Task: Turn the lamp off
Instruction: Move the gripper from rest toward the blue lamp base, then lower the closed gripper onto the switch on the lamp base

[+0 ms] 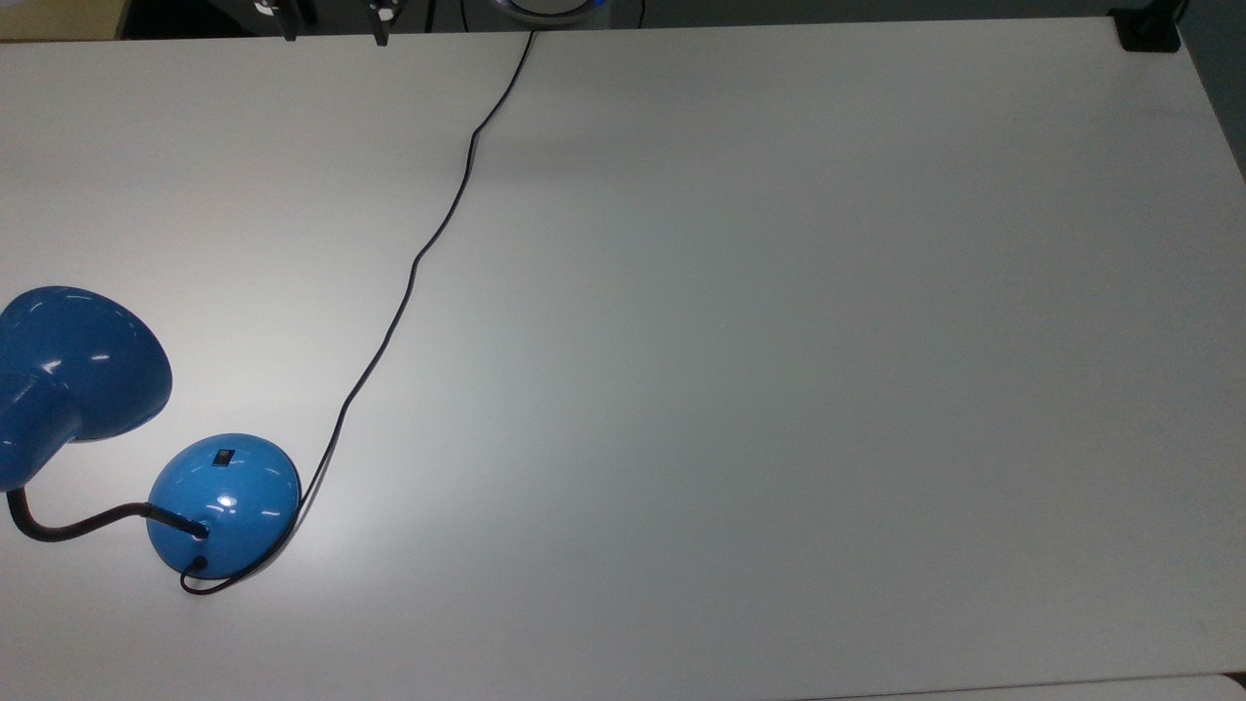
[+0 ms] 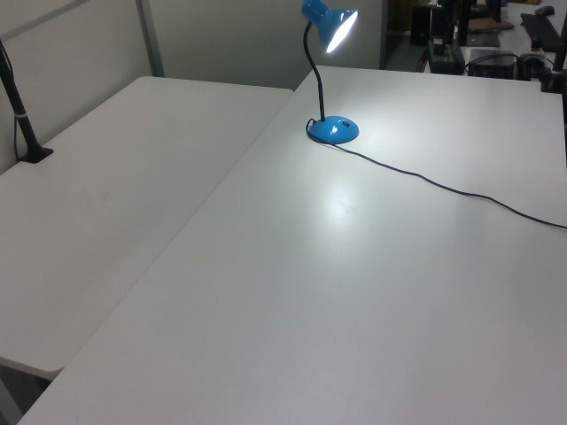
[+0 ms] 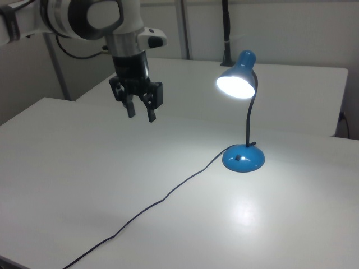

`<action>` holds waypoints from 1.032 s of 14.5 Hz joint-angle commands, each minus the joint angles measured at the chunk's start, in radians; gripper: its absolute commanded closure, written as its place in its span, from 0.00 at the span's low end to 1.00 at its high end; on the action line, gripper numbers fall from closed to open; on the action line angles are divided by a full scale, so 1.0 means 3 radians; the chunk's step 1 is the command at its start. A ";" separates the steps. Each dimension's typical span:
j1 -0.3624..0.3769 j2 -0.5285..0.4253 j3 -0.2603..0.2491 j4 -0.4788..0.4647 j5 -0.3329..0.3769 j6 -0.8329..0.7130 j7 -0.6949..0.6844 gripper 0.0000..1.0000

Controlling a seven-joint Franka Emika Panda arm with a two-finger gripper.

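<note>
The lamp stands lit on the white table [image 1: 779,389], its blue dome base [image 1: 224,501] at the top view's lower left and its blue shade [image 1: 83,360] beside it. A small black rocker switch [image 1: 225,456] sits on the dome. The left view has the base [image 2: 334,130] far back under the glowing shade [image 2: 337,27]. In the right view the base [image 3: 243,158] sits at the right, the bright shade [image 3: 238,81] above it. My gripper [image 3: 141,115] hangs open and empty above the table, well to the right view's left of the lamp. Its fingertips [image 1: 380,37] poke in at the top view's upper edge.
A thin black cord [image 1: 419,258] runs from the base across the table to its far edge. A second white table [image 2: 115,195] adjoins on the left view's left, with a black clamped post [image 2: 22,115]. A black clamp [image 1: 1149,34] sits at the top view's upper right corner.
</note>
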 commanded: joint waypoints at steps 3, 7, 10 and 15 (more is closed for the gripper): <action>0.0044 0.0457 -0.0280 -0.0065 0.0030 0.1126 -0.0603 1.00; 0.0034 0.0882 -0.0347 -0.0065 0.0030 0.1865 -0.0694 1.00; -0.0037 0.1260 -0.0347 -0.0065 0.0040 0.2550 -0.0751 1.00; -0.0078 0.1649 -0.0347 -0.0039 0.0157 0.3267 -0.0751 1.00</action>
